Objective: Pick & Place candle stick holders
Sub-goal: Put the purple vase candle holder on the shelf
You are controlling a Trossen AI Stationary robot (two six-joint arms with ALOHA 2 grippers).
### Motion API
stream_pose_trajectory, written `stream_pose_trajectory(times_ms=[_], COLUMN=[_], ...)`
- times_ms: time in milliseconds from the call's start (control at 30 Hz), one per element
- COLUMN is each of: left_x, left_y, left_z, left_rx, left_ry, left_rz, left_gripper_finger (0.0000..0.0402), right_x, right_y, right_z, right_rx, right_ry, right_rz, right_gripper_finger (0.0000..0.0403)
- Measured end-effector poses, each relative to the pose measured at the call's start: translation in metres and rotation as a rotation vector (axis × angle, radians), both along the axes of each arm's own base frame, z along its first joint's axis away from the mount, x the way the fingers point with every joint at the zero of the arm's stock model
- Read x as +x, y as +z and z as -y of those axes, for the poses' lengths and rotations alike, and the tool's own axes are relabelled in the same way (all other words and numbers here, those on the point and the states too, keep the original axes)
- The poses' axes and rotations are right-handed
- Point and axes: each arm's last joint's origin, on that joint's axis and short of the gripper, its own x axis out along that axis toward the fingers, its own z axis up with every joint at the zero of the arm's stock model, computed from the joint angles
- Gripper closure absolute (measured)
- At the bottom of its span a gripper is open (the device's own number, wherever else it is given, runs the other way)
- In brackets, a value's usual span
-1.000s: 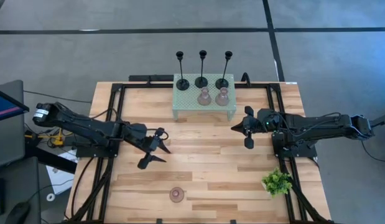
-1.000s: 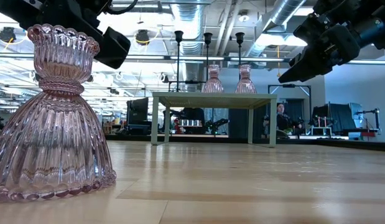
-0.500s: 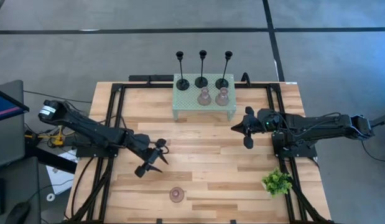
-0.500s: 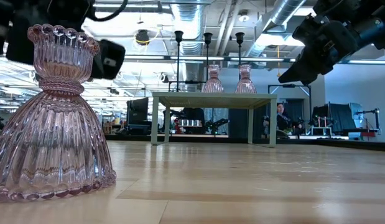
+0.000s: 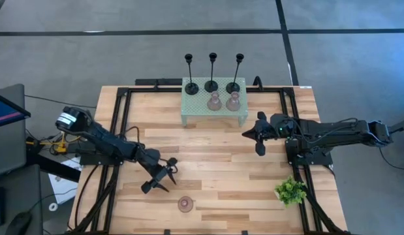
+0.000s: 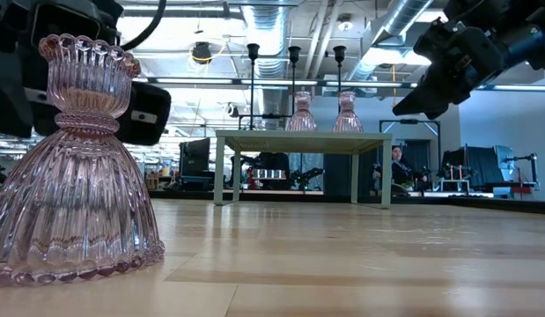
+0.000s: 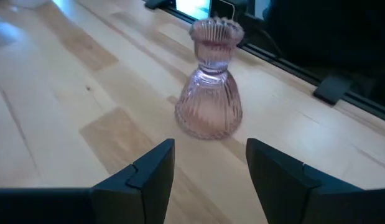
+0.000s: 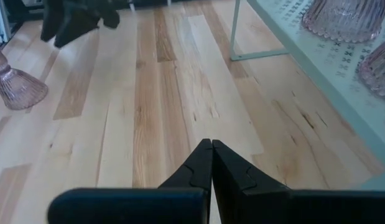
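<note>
One pinkish ribbed glass holder (image 5: 185, 204) stands upright on its wide base near the table's near edge; it fills the low view's left (image 6: 74, 167) and shows in the left wrist view (image 7: 209, 81). My left gripper (image 5: 157, 178) is open just to its far left, fingers (image 7: 148, 174) apart and pointing at it, touching nothing. Two more pink holders (image 5: 223, 101) and three slim black holders (image 5: 212, 73) stand on the mint-green mesh shelf (image 5: 195, 108). My right gripper (image 5: 258, 136) is shut and empty, hovering right of the shelf.
A small green leafy plant (image 5: 290, 190) sits near the table's right near corner. Black frame rails (image 5: 117, 130) run along the table's left and right sides. Bare wood (image 5: 215, 163) lies between the shelf and the lone pink holder.
My left gripper has moved toward the table's near edge and down, closing in on the lone pink holder, staying open. The holder has not moved.
</note>
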Motion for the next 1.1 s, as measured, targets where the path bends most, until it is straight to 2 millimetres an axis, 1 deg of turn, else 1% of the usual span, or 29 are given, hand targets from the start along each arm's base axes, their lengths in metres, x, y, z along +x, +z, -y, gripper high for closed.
stream_pose_trajectory(times_ms=[200, 300, 1100], left_x=[0.0082, 0.0098, 0.0100], left_y=[-0.0073, -0.0064, -0.0043], left_z=[0.0023, 0.0029, 0.0030], left_rx=[0.007, 0.001, -0.013], left_ry=[-0.002, -0.002, 0.001], left_rz=[0.045, 0.070, 0.081], left_gripper_finger=[0.0202, 0.0202, 0.0202], right_x=[0.0019, 0.0019, 0.0014], right_y=[0.0039, 0.0038, 0.0029], right_z=[0.0002, 0.0002, 0.0002], right_rx=[-0.006, -0.005, -0.004], right_ry=[0.000, 0.000, 0.000], right_rz=[0.044, 0.042, 0.031], right_gripper_finger=[0.0403, 0.0403, 0.0403])
